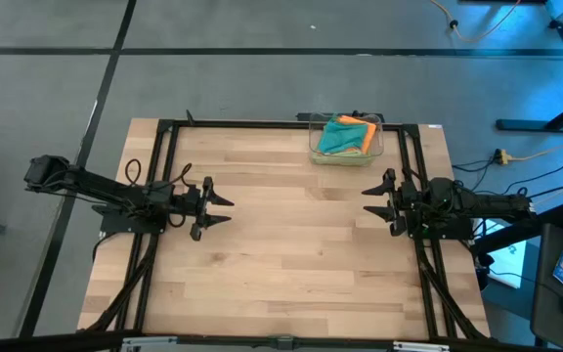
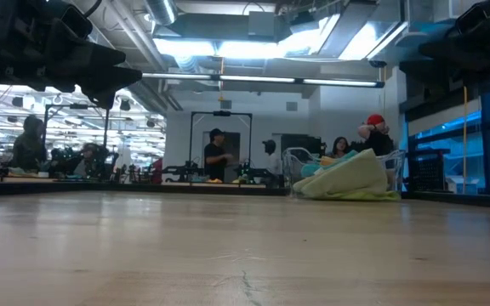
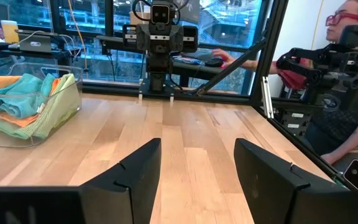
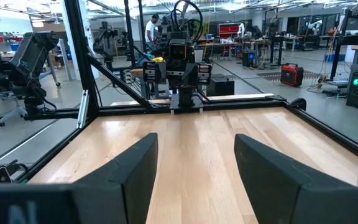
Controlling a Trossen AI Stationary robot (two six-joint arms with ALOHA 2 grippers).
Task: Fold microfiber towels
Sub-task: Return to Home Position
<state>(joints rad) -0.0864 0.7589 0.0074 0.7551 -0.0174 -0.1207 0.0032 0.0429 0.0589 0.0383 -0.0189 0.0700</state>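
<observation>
Stack of folded microfiber towels (image 1: 345, 139) sits inside a clear rectangular plastic bin (image 1: 313, 147), at the far edge of the light wooden table (image 1: 281, 264), right of centre in the high view.

- Orientation: the bin's long side runs along the table's far edge, and the stack's long axis follows it.
- Teal towel (image 1: 338, 137) is on top, loosely folded and rumpled, toward the left end of the bin.
- Orange towel (image 1: 363, 124) shows under the teal one at the far right corner.
- Lime green towel (image 3: 59, 99) shows along the side wall, seen from the left wrist.
- Pale sage towel (image 2: 356, 180) is at the bottom. In the low view it bulges as a soft mound, higher at its right.

Left gripper (image 1: 225, 210) hangs above the left half of the table, its fingers about half open, with nothing between them. Right gripper (image 1: 368, 202) hangs above the right half facing it, also about half open and empty. Both are well apart from the bin.
</observation>
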